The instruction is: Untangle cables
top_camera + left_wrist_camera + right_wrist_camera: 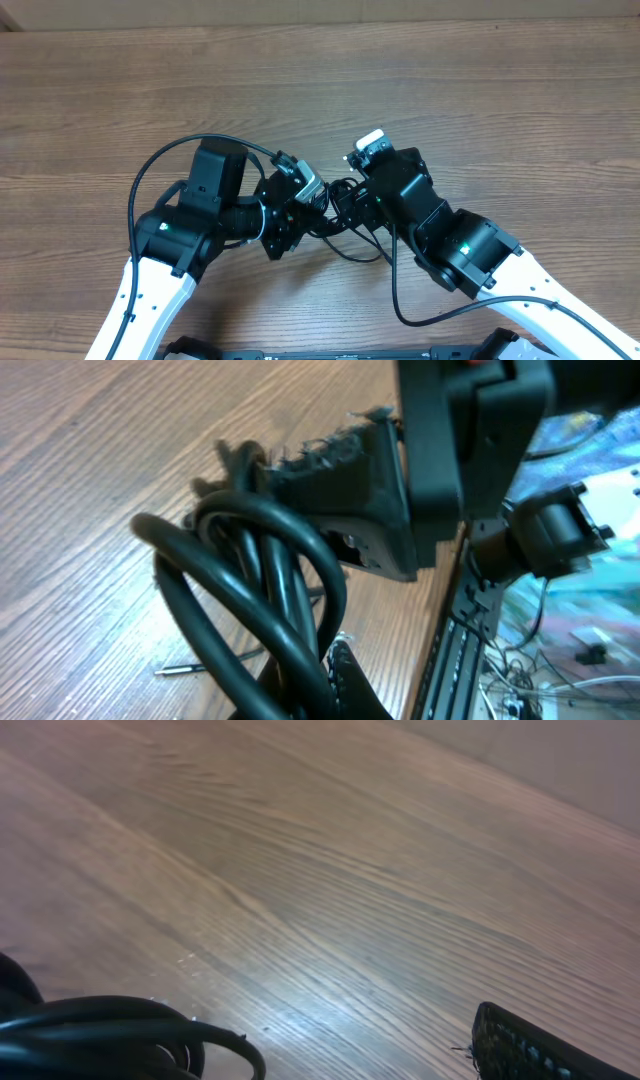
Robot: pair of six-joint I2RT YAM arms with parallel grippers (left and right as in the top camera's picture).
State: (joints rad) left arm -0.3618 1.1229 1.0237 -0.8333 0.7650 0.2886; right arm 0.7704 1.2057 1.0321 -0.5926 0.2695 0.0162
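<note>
- Our left gripper [305, 212] has its fingers pressed together on the cables [185, 600]. In the left wrist view the black loops rise from that grip, clear of the wood.
- Our right gripper [345, 195] stands wide apart and holds nothing. One of its fingers [530, 1050] shows at the lower right of its own view, and a cable strand curves in at the lower left.
- From the left wrist we see a right finger with a frayed pad just beside the loops; we cannot tell whether it touches them.
- The bundle sits between the two grippers, near the middle of the table's near half.
- A thin plug tip [180, 668] lies flat on the wood under the loops.
- The table [480, 80] is brown wood grain with a soft glare patch in the right wrist view.
- Past the table edge we see a black frame [455, 630], blurred loose wires and a pale wall [580, 760].
</note>
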